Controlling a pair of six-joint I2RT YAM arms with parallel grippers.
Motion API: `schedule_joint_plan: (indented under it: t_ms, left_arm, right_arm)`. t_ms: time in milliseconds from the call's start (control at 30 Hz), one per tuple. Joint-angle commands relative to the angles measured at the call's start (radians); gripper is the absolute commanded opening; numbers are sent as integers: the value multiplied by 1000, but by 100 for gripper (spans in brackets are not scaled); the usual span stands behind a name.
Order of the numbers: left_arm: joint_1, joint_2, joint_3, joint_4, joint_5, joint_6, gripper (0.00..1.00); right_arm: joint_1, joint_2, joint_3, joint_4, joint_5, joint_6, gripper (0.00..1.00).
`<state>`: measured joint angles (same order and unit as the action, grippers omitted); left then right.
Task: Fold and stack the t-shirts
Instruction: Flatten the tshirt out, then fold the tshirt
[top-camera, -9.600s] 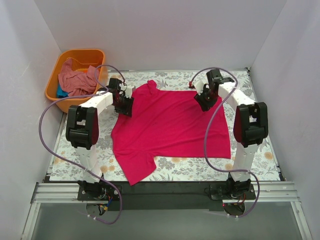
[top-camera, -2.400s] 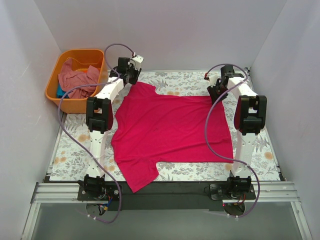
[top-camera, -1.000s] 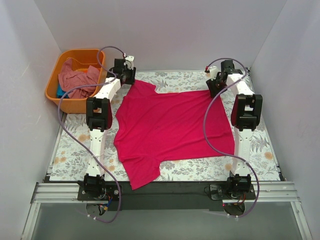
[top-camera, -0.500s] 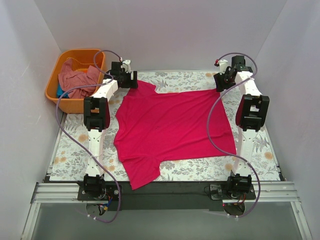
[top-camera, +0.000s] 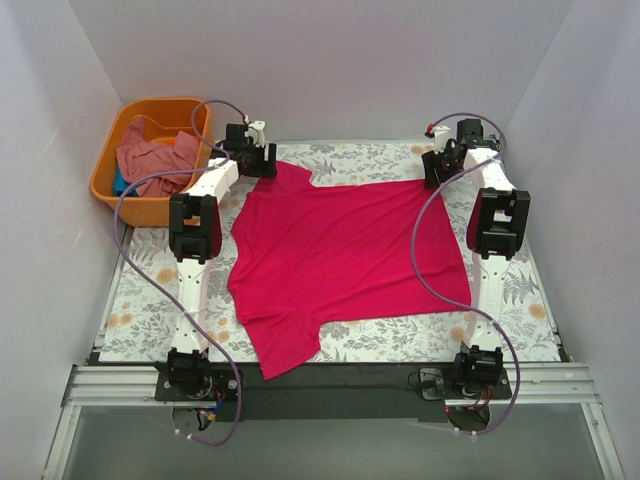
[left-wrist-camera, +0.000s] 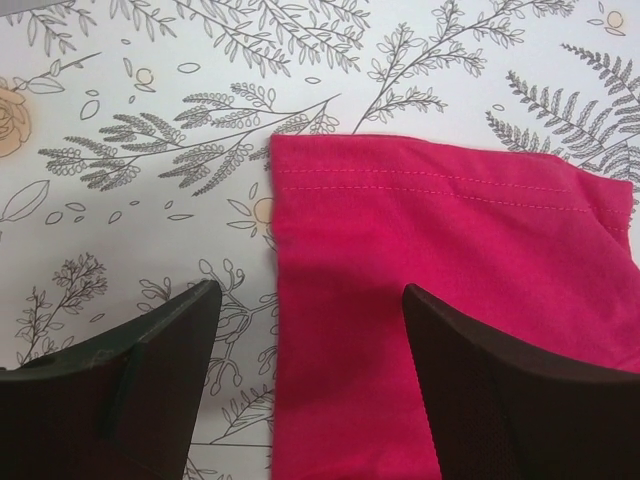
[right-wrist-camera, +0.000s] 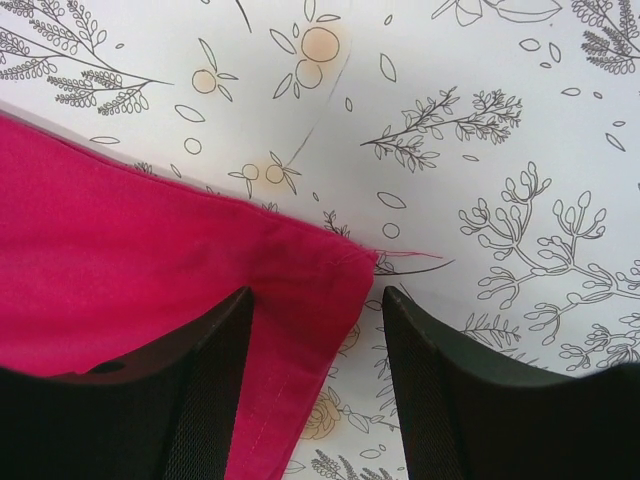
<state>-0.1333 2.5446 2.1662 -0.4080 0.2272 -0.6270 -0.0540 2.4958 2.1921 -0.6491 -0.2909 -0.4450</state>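
The crimson-pink t-shirt (top-camera: 340, 255) lies spread flat on the floral table cloth (top-camera: 150, 290). My left gripper (top-camera: 268, 162) is open over its far-left sleeve. The left wrist view shows the sleeve's hemmed edge (left-wrist-camera: 450, 240) between my open fingers (left-wrist-camera: 150, 370), gripper (left-wrist-camera: 310, 295). My right gripper (top-camera: 436, 172) is open over the shirt's far-right hem corner (right-wrist-camera: 345, 265), which lies between my fingers (right-wrist-camera: 440, 370), gripper (right-wrist-camera: 318, 295). A salmon-pink t-shirt (top-camera: 150, 160) lies in the orange tub (top-camera: 110, 175), with a glimpse of a teal-blue one (top-camera: 122, 185).
White walls enclose the table on three sides. The tub stands at the far left, on the cloth's corner. Both arms stretch to the far edge, their cables (top-camera: 425, 240) looping above the shirt. A dark rail (top-camera: 330, 380) runs along the near edge.
Both arms moved to the shirt's far corners. In the last half second both grippers settled slightly; the shirt lies still.
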Motion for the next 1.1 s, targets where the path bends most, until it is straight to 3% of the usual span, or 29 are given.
schedule_joint_plan:
  t_ms: [0,133,433,700,900,967,1000,1067]
  left_arm:
    - [-31,5,1,-51,15,21,70]
    - [-49,9,3,-66,3,12,66]
    - [-62,-40,-62,-101,-169,-29,63]
    - [-61,-104,-147,-114,-213,-74,62]
    - [-61,-107,-178,-120,-197,-74,56]
    - [-61,-92,-164,-120,-193,-63,50]
    - [-61,-83,-152,-117,-199,-62,38]
    - [-58,-51,-120,-121,-206,-56,28]
  right_arm:
    - [0,8,6,34,-24,19,62]
    - [0,3,-15,39,-14,5,61]
    - [0,-6,-42,42,-7,-15,58]
    - [0,-17,-43,42,-7,-20,58]
    - [-1,-12,-40,45,-2,-23,58]
    - [-1,-9,-40,46,-8,-23,58]
    - [-1,-6,-40,46,-10,-24,58]
    - [-1,-5,-37,49,-8,-26,58]
